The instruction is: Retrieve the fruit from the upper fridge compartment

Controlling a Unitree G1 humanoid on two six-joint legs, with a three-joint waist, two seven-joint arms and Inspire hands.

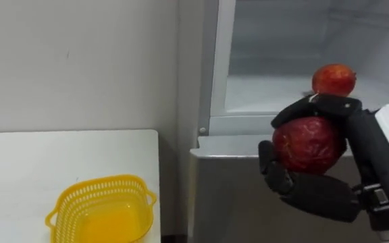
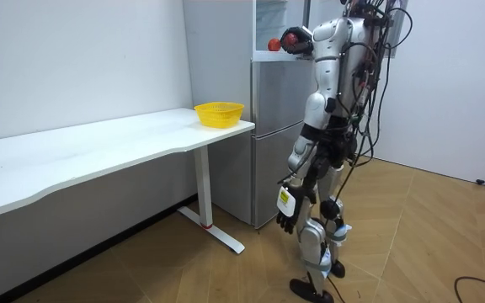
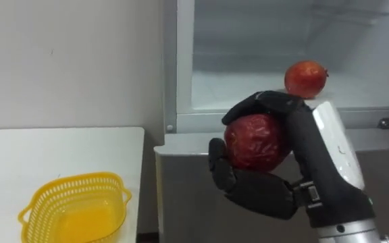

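The robot stood upright on the wooden floor, close against the front of the fridge (image 2: 276, 126), facing it. The white surface (image 1: 46, 162) ran off along the wall beside the fridge.

Its right hand (image 1: 309, 192) was raised to about shoulder height and closed around a dark red fruit (image 1: 308, 144). The fingers lay over the top of the fruit and the thumb was curled beneath and around its side. The fruit was outside the fridge, held in front of the top edge of the lower door, just below the opening of the upper compartment (image 1: 269, 91).

That compartment stood open and pale inside. A second red fruit (image 1: 333, 79), brighter in colour, sat on its floor near the front. From the head camera it appeared just above the fingers; from the room it was a little apart from the held fruit, deeper towards the fridge.

A yellow basket (image 1: 103, 181) with open lattice walls sat at the end of the surface nearest the fridge, with nothing visible in it.

The left hand (image 2: 286, 220) hung low beside the robot's thigh. It was open.
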